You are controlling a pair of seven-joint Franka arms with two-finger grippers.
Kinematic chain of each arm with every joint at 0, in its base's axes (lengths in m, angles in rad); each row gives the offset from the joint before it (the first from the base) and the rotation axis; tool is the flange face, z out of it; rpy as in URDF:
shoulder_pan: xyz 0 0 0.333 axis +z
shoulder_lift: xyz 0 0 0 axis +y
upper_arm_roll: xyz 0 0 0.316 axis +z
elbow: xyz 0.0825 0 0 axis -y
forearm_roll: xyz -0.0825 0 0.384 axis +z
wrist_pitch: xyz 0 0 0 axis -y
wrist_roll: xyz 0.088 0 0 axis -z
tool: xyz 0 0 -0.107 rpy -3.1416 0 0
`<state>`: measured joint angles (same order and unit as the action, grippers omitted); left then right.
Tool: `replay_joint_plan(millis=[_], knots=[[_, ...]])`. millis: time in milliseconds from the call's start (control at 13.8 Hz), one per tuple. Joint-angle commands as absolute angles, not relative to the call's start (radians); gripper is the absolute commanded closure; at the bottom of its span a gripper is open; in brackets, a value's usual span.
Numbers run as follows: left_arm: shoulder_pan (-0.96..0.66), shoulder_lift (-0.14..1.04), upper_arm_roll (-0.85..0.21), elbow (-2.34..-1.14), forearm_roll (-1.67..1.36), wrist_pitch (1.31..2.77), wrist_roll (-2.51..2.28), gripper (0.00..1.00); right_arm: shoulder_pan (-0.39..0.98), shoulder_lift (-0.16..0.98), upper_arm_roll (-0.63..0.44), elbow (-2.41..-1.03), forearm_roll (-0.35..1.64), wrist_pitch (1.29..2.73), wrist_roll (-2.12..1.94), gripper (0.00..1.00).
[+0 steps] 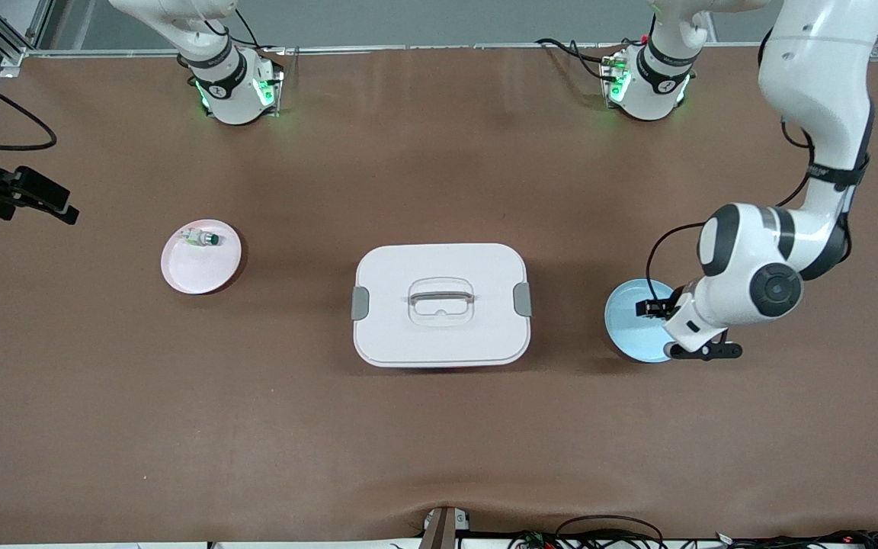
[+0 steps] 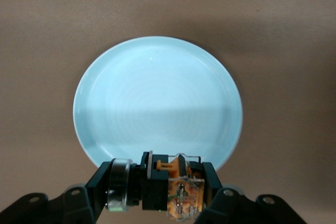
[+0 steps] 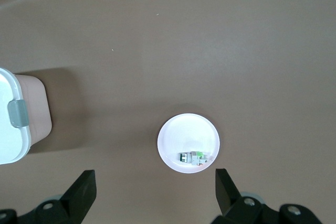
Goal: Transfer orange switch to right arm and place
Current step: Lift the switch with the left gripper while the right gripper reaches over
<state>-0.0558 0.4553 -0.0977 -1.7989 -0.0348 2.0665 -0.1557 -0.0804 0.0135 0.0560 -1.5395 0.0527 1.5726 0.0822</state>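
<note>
My left gripper (image 2: 159, 184) is shut on the orange switch (image 2: 181, 192), a small black part with an orange-brown end, held crosswise between the fingers. It hangs just above the edge of a light blue plate (image 2: 157, 98). In the front view the left gripper (image 1: 652, 309) is over that plate (image 1: 626, 324) at the left arm's end of the table. My right gripper (image 3: 155, 182) is open and empty, high over the table near a pink plate (image 3: 181, 132).
The pink plate (image 1: 199, 271) holds a small white part with a green tip (image 1: 201, 238). A white lidded box (image 1: 439, 339) with a handle and grey latches stands mid-table between the two plates; it also shows in the right wrist view (image 3: 8, 140).
</note>
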Motion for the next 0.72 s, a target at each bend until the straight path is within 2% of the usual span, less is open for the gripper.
replay_joint_plan(millis=[0,290,362,652], knots=[[-0.058,0.373,-0.103,-1.772,-0.121,1.929,-0.223,0.87,-0.092,0.009,0.064,-1.543,0.063,1.581,0.086,0.00],[-0.058,0.319,-0.101,-1.662,-0.251,1.723,-0.562,0.89,-0.087,0.020,0.064,-1.534,0.064,1.589,0.084,0.00],[-0.061,0.304,-0.103,-1.639,-0.262,1.692,-0.618,0.92,-0.086,0.028,0.064,-1.532,0.063,1.592,0.084,0.00],[-0.069,0.265,-0.161,-1.563,-0.340,1.629,-0.791,0.92,-0.084,0.032,0.069,-1.499,0.067,1.591,0.086,0.00]])
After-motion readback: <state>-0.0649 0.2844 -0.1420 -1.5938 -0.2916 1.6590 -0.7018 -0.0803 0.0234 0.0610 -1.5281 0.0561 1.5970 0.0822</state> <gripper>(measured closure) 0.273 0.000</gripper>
